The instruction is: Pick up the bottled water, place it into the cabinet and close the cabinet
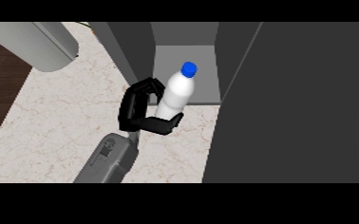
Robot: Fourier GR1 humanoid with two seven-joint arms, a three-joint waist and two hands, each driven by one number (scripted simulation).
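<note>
Head view shows one hand [144, 111] at frame centre, fingers and thumb curled around the white, blue-capped water bottle [176, 92], which stands tilted at the open cabinet [184, 57] mouth, above the marble counter [56, 118].

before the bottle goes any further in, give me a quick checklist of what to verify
1. Bottled water held: ok, the hand has fingers and thumb curled round its lower body.
2. Bottle upright: roughly ok, blue cap on top, leaning slightly toward the cabinet.
3. Cabinet open: ok, the grey interior shows behind the bottle.
4. Door out of the way: ok, the dark panel stands at the right, apart from the bottle.
5. Bottle resting on the shelf: cannot tell, its base is hidden by the hand.
6. Other hand: cannot tell, not in view.
</note>
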